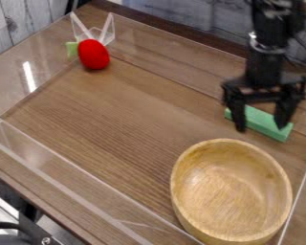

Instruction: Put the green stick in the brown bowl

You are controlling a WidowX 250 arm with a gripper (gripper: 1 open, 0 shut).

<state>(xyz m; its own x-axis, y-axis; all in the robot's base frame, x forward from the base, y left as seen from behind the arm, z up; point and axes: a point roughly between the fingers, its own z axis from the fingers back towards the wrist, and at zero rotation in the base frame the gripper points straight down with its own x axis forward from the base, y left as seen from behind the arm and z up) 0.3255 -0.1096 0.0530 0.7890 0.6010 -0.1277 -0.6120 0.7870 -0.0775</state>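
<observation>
I have the black two-fingered pincer released, its fingers parted above the flat light-green rectangular stick. The round light-brown wooden bowl sits near it, on the camera's side.

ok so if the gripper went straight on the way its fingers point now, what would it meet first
Most likely the green stick, which lies just under the fingers; the single view leaves the height of the gripper above it unclear.

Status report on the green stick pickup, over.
Gripper open, over the green stick. Stick on the table, outside the brown bowl. Nothing seen between stick and bowl.
</observation>
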